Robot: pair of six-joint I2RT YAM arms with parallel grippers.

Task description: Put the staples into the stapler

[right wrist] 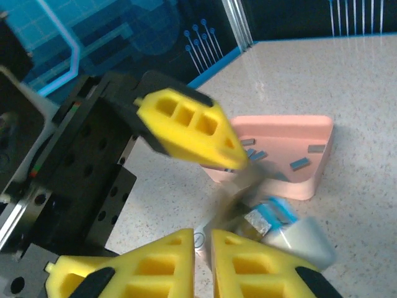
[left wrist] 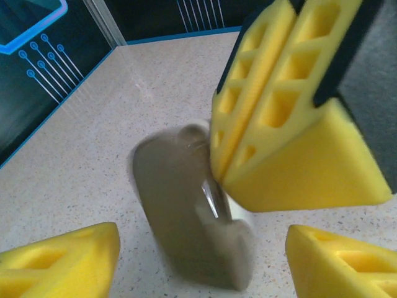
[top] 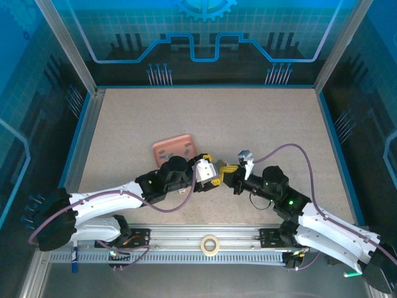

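Speckled beige table [top: 279,118] inside a blue-walled enclosure, both arms meeting near the middle. Pink tray [right wrist: 285,186] sits on the table just behind the left arm's wrist. Staples [right wrist: 300,163] lie loose on the tray floor, several small grey strips, scattered, none lifted out.

Stapler [left wrist: 180,211] is between the two grippers, just beside the tray's near corner. It's grey and blurred in both wrist views, so I can't tell its exact pose or whether it's opened.

Left gripper [left wrist: 203,230] is released: yellow fingers spread wide, one on each side of the stapler, a gap on both sides, touching nothing.

Right gripper [right wrist: 201,234] is clenched, its yellow pads pressed nearly together. In the left wrist view its tips touch the upper end of the stapler. Can't tell whether a thin part is pinched between them or they only press on it.

Roll of tape [top: 210,244] lies on the metal rail at the near edge, between the two arm bases, well apart from everything else.
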